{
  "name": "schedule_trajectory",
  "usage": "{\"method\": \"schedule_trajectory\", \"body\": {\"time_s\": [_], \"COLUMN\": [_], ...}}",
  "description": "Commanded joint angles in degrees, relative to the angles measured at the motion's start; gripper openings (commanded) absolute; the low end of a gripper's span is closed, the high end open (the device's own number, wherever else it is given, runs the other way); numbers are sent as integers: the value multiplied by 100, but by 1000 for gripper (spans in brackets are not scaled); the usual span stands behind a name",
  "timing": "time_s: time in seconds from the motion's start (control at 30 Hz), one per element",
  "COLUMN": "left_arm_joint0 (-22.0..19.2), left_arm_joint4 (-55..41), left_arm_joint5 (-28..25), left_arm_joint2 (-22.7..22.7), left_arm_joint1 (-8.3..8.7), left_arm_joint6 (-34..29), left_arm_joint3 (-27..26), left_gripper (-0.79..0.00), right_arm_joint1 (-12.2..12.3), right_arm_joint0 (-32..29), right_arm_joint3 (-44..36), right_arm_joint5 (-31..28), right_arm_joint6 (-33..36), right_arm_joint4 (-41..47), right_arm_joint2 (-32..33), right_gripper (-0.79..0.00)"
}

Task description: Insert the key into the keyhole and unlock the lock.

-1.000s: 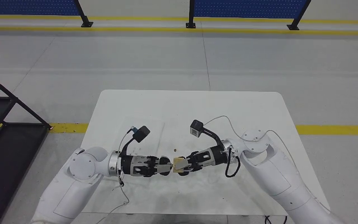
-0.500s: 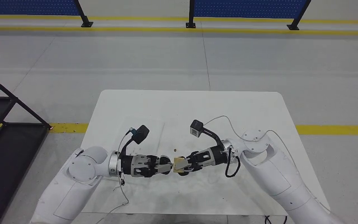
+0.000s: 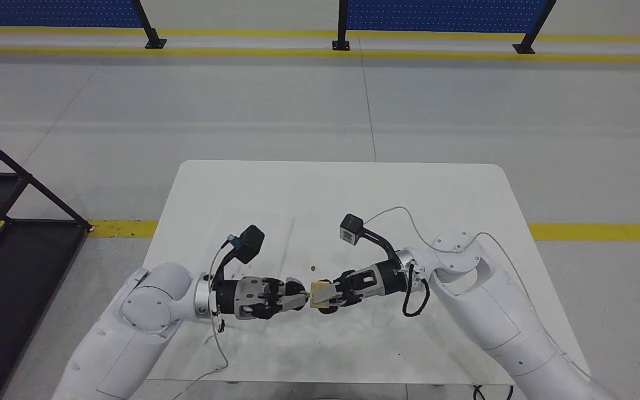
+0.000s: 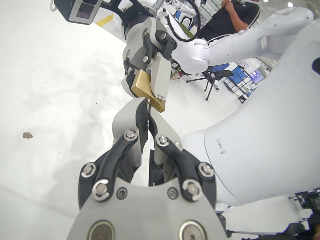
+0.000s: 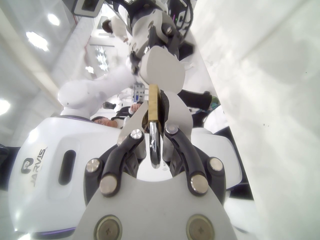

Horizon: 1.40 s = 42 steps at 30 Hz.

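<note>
Above the white table, near its front middle, both grippers meet tip to tip. My right gripper is shut on the brass padlock, whose steel shackle runs back between the fingers. In the left wrist view the padlock hangs in the right gripper with its lower face turned toward my left gripper. That one is shut on a thin metal key, whose blade is in the padlock's keyhole. From the top, the padlock sits between the left gripper and the right gripper.
A small brown speck lies on the table just beyond the grippers. The tabletop stretches bare to the far edge and both sides. A dark rack stands on the floor off the table's left side.
The left arm's wrist has turned slightly, its camera rising away from the table. Padlock and right gripper have kept their place.
</note>
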Motion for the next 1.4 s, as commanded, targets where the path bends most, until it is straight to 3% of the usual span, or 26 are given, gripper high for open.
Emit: {"method": "schedule_trajectory", "body": {"time_s": [0.0, 0.83, 1.37], "left_arm_joint0": [11, 353, 688], "left_arm_joint4": [77, 1248, 2687], "left_arm_joint5": [-53, -631, -735], "left_arm_joint2": [-10, -193, -366], "left_arm_joint1": [16, 89, 63], "left_arm_joint6": [54, 1014, 2110], "left_arm_joint3": [-17, -367, -724], "left_gripper": [-785, -785, -785], "right_arm_joint1": [0, 0, 0], "right_arm_joint0": [0, 0, 0], "right_arm_joint3": [0, 0, 0], "right_arm_joint5": [0, 0, 0], "right_arm_joint6": [0, 0, 0], "right_arm_joint4": [0, 0, 0], "right_arm_joint2": [0, 0, 0], "right_gripper": [-785, -785, -785]}}
